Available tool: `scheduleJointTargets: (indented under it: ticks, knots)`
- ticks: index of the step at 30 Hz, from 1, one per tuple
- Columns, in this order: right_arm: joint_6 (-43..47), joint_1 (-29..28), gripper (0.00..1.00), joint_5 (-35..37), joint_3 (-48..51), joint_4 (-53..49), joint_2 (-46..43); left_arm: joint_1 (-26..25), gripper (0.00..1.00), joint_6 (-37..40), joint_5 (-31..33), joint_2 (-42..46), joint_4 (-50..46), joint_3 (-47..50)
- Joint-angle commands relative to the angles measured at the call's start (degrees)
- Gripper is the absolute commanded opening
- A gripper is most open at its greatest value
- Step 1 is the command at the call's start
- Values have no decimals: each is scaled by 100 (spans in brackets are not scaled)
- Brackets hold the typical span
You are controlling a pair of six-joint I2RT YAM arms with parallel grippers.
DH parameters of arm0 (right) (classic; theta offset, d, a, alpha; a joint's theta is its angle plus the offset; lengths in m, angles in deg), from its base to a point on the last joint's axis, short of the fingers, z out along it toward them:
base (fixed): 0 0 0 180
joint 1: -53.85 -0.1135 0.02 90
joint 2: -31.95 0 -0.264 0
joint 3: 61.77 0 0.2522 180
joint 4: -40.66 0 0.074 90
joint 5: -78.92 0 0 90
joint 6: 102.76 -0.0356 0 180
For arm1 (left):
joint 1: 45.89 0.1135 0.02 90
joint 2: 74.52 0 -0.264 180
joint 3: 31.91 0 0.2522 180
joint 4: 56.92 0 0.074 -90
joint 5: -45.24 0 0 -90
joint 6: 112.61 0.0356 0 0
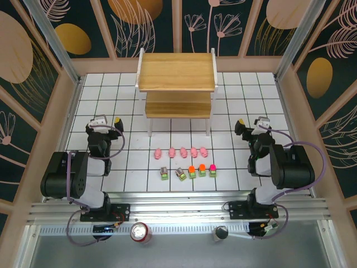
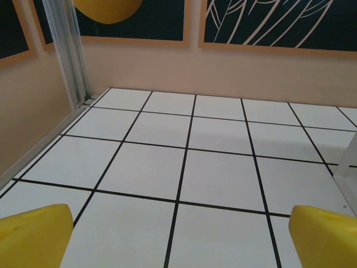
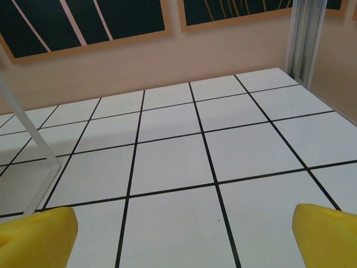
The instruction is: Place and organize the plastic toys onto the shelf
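Note:
Five pink pig figures (image 1: 183, 151) lie in a row on the white tiled table in front of the shelf. Just nearer, five green-based blocks (image 1: 192, 171) form a second row: two grey-topped on the left, two orange, one magenta on the right. The two-tier wooden shelf (image 1: 176, 72) stands at the back centre, both boards bare. My left gripper (image 1: 106, 121) (image 2: 178, 237) rests left of the toys, open, its yellow fingertips (image 2: 33, 237) wide apart over bare tiles. My right gripper (image 1: 252, 121) (image 3: 184, 237) sits to the right, open, holding nothing.
A white shelf leg (image 3: 30, 128) stands left in the right wrist view. Another leg (image 2: 348, 162) is at the right edge of the left wrist view. A red soda can (image 1: 140, 232) and a dark mug (image 1: 221, 233) sit on the near rail. Peach walls enclose the table.

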Motion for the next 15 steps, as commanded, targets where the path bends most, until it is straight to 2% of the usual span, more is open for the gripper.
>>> scheduleJointTargets:
  ticks: [1,9,15]
  knots:
    - [73,-49,99,109,-143,18,30,36,99,-12,-64,-15,85,-9]
    - [110,-124,99,226,-77,148,35,36,99,-11,-64,-21,83,-17]
    - [-79,-103,99,666,33,360,37,36,99,-21,-66,-19,83,-17]
